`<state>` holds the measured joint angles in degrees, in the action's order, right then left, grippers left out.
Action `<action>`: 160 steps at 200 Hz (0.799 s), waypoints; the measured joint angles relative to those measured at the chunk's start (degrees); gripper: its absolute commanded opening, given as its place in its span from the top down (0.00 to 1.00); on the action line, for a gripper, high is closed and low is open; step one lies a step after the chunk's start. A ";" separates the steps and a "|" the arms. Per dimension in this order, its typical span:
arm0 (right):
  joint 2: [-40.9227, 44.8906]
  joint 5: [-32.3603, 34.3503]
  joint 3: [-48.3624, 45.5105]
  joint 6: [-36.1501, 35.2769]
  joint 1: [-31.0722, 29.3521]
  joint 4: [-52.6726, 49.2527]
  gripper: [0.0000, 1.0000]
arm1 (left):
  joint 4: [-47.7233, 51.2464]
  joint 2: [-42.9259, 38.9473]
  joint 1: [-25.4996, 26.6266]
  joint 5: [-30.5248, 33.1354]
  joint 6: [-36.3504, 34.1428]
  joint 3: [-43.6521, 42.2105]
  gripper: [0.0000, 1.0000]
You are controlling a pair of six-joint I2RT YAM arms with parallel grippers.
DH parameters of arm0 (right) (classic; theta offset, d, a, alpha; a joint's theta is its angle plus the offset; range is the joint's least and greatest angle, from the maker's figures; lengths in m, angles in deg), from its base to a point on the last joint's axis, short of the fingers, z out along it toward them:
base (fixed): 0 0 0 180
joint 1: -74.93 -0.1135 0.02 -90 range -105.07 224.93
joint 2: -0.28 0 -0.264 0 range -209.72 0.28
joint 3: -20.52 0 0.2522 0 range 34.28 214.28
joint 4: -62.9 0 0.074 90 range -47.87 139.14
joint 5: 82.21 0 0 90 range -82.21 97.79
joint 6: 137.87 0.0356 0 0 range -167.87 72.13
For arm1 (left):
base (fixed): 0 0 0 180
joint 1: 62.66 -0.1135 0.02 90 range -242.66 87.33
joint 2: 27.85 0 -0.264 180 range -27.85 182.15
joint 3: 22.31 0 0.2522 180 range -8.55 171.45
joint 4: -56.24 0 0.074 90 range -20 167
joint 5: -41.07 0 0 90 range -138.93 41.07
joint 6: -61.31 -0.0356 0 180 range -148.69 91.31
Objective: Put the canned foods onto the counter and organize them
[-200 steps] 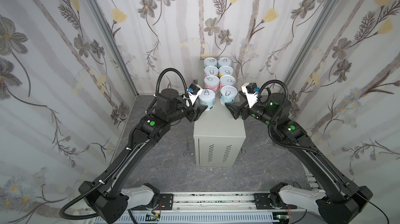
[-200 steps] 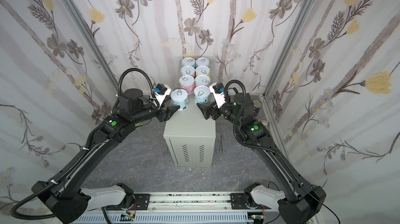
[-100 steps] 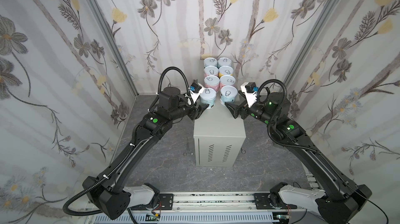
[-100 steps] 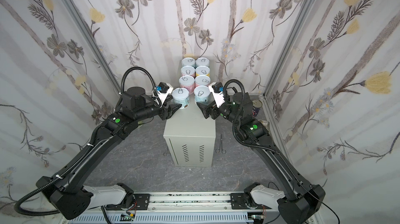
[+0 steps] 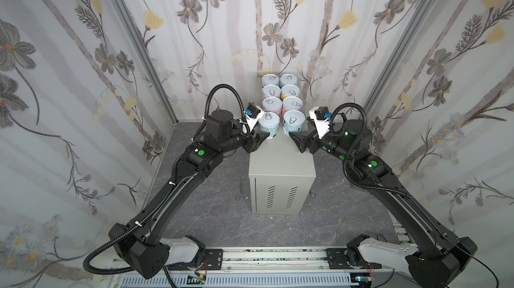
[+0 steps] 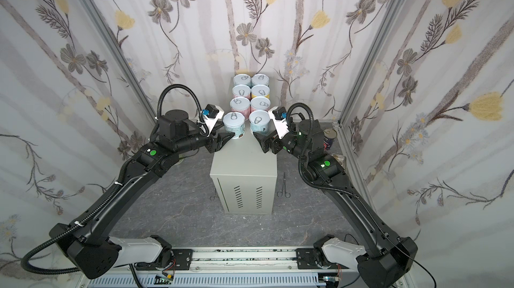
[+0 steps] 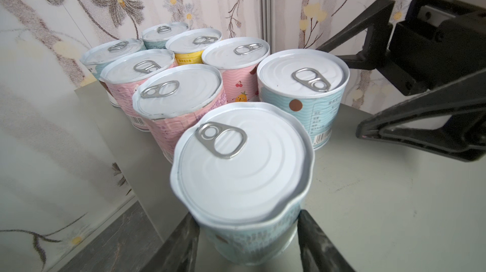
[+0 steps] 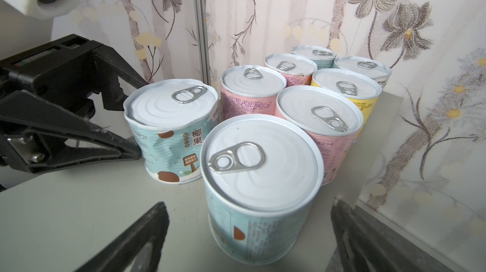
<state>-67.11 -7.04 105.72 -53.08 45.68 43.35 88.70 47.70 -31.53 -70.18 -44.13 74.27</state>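
In both top views you see eight cans (image 5: 270,92) upright in two columns of four at the back of the grey worktop (image 5: 282,161). Your left pincer (image 5: 262,136) meets the near left can (image 5: 268,125), and your right pincer (image 5: 295,140) sits at the near right can (image 5: 294,124). A dark-blue can (image 6: 330,139) stands on the floor beside the right arm.

In the left wrist view, the fingers (image 7: 184,244) press both sides of the near left can, whose rim is dented.

In the right wrist view, your right pincer stands wide around its can, with a gap on each side.
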 measured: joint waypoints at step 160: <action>-0.81 0.66 -0.11 -0.42 -0.02 0.00 0.04 | -0.09 1.42 -0.02 -1.18 0.02 0.74 0.44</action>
<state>-67.92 -6.38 105.61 -53.50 45.65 43.35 88.61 49.12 -31.55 -71.36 -44.11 75.02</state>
